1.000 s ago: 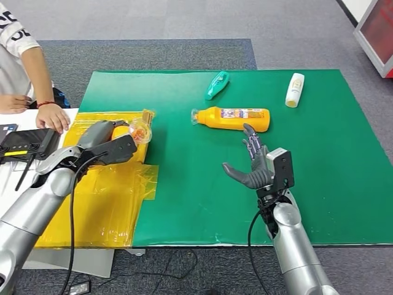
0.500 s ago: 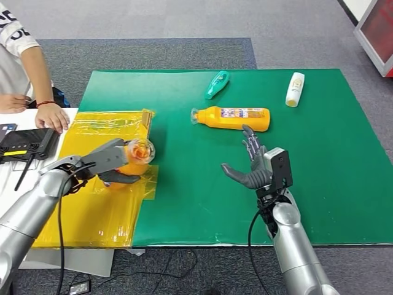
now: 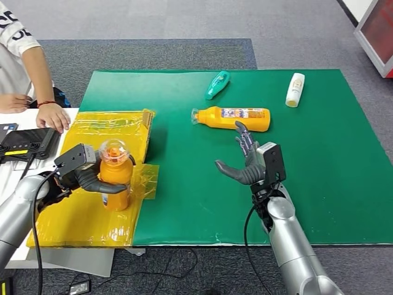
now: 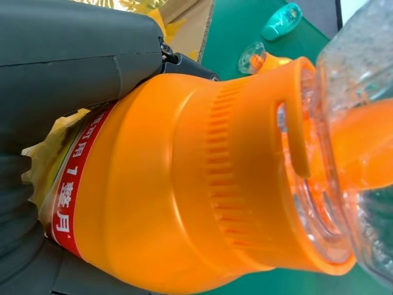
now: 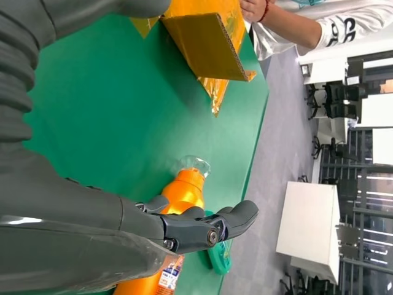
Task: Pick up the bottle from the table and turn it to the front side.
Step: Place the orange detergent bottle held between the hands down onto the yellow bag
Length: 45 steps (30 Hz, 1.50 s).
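Four bottles are seen in all — two orange, one teal, one white. One orange bottle (image 3: 115, 175) is gripped around its body by the left hand (image 3: 88, 177) and is held upright over the yellow plastic sheet (image 3: 88, 218), its long axis vertical and its clear domed cap pointing up. The second orange bottle (image 3: 231, 118) is laid flat on the green mat (image 3: 185, 184), its clear cap directed towards the yellow plastic sheet. The teal bottle (image 3: 217, 85) and the white bottle (image 3: 295, 90) are laid further back on the mat. The right hand (image 3: 245, 165) is held empty — fingers spread — just in front of the lying orange bottle.
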Motion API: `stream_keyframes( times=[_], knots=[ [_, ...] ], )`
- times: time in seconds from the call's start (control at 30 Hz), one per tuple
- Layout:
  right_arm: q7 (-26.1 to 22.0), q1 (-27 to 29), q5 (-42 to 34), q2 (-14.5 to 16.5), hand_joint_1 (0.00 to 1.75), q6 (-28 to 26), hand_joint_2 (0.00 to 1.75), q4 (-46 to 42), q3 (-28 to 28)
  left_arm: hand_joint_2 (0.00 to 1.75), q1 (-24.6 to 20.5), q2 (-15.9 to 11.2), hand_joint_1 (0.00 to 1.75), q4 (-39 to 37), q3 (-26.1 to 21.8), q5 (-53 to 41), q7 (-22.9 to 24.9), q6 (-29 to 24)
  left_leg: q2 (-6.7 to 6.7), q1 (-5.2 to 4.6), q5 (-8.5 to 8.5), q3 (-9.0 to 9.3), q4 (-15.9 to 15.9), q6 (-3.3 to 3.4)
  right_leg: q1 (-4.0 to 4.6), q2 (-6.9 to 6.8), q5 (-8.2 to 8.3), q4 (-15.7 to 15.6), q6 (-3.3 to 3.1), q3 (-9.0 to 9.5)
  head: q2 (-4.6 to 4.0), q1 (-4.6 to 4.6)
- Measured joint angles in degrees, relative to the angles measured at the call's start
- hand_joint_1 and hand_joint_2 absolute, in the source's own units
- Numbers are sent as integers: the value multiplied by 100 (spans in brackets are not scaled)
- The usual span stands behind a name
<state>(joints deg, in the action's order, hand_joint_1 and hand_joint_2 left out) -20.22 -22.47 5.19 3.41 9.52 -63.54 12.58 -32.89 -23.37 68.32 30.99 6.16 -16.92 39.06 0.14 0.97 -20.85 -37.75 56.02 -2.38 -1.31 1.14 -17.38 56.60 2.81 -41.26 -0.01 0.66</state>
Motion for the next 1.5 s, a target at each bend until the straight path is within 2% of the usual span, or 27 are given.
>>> stream_keyframes(
  times=[0.4,0.53,0.67,0.8,1.1,1.37,1.5],
  knots=[
    [3,-40,-22,0,0,-50,175,78,30,175,-69,-60,175,4,38,-85,130,-145,1,0,0,5,0,-1,1,1,0,0,-1,2,-1,-1],
    [15,-52,-47,0,0,-58,175,97,43,175,-360,-188,175,-4,213,-342,344,-233,1,1,1,5,0,-2,2,1,1,0,-1,1,-1,-1],
    [15,-55,-63,0,0,-34,175,139,63,175,-767,-343,175,-50,438,-436,509,-29,1,1,3,6,0,-3,1,1,2,0,0,2,-1,-1],
    [13,-60,-64,1,0,-25,175,177,68,175,-972,-417,175,-97,615,-446,561,57,1,0,2,7,0,-2,1,1,1,0,0,4,-1,-1],
    [13,-71,-66,9,0,-23,175,225,71,175,-1103,-479,175,-175,854,-446,571,72,1,0,-2,6,0,-1,1,0,-3,0,-3,4,0,-2],
    [13,-85,-66,18,0,-23,175,230,71,175,-1142,-490,175,-204,885,-446,572,72,1,0,0,6,0,-2,1,0,-2,0,-3,3,0,-2],
    [7,-110,-72,25,0,2,175,245,75,175,-1223,-496,175,-232,951,-481,695,153,1,0,0,6,0,-2,1,0,-2,0,-3,3,-1,-2]
  ],
)
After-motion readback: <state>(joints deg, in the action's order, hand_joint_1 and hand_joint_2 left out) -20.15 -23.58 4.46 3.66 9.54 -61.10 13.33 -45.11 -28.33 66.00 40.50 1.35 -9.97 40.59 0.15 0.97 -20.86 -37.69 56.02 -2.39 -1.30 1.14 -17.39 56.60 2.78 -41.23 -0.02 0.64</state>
